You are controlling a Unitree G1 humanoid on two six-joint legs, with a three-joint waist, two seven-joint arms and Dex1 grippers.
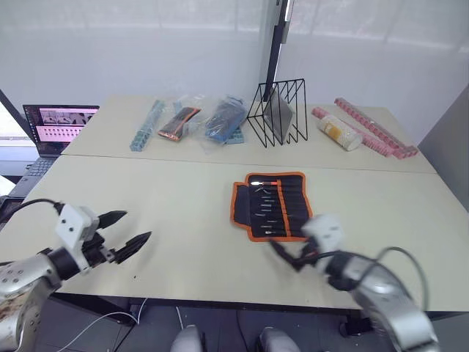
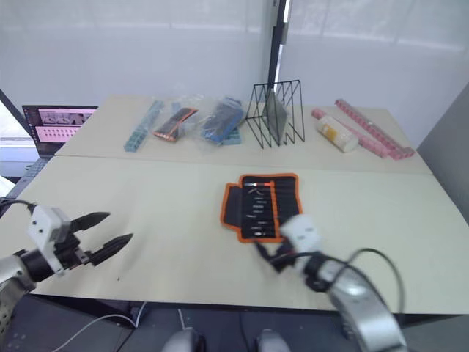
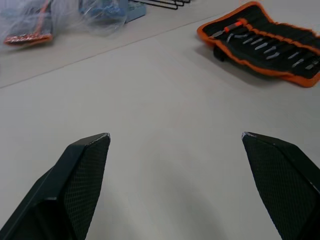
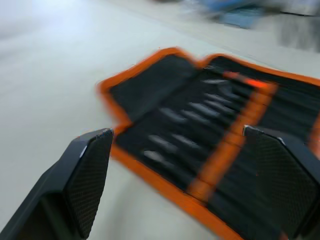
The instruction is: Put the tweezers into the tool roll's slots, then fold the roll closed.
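The tool roll [image 1: 270, 205] lies unfolded in the middle of the near table, black with orange binding. Several slim tweezers [image 3: 265, 46] sit in its slots [image 4: 200, 112], lined up across the inner face. My right gripper [image 1: 283, 254] hovers just off the roll's near edge, open and holding nothing; in the right wrist view its fingers [image 4: 85, 175] frame the roll's corner. My left gripper [image 1: 136, 226] is open and empty too, low over bare table well to the left of the roll. The left wrist view has the roll [image 3: 207, 31] far beyond the fingertips.
Along the far table stand a black wire rack [image 1: 278, 114], bagged items [image 1: 178, 121], a blue bag [image 1: 223, 119], a teal strip [image 1: 146, 125], a cylinder [image 1: 338, 132] and pink rolls [image 1: 374, 126]. A laptop [image 1: 58, 125] sits at the far left. The near table edge is close to both grippers.
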